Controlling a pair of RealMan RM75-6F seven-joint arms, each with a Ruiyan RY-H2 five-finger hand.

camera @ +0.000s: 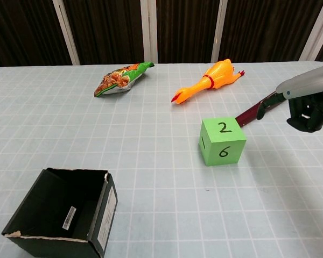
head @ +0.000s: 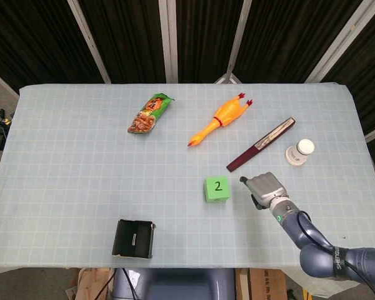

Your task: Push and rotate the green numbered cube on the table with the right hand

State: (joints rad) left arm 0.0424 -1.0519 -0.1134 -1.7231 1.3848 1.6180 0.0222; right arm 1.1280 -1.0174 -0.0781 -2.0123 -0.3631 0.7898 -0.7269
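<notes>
**Right hand closing in on the green cube, contact not yet made**

The step in hand looks like the approach. The right hand [head: 264, 188] hovers low over the pale gridded table [head: 69, 162], with one finger stretched toward the cube and the rest of the fingers [camera: 307, 115] curled under, holding nothing. The green numbered foam cube [head: 217, 189] sits just beyond that outstretched fingertip, toward the table's middle, with a clear gap between them in both views. Of the left hand only a dark fingertip shows, at the head view's left edge.

The cube rests flat, "2" on top, "6" on the face toward the robot and "1" on the face turned away from the fingers. Being a cube it has no long axis; its edges sit nearly square to the table's grid, and the "2" reads upright from the robot's side.

The next move, as I judge it, calls for carrying the fingertip across the gap to the cube's near side face, meeting it off-centre rather than dead middle, so that the push turns the cube as well as sliding it.

Behind the fingers, farther from the robot, lie a dark red flat case [head: 260, 145] and a small white tub [head: 299, 152]. Well beyond the cube are an orange rubber chicken [head: 219, 120] and a green snack packet [head: 150, 113]. An open black box [head: 134, 239] stands nearer the robot than the cube, off to its left, near the table's front edge.
</notes>
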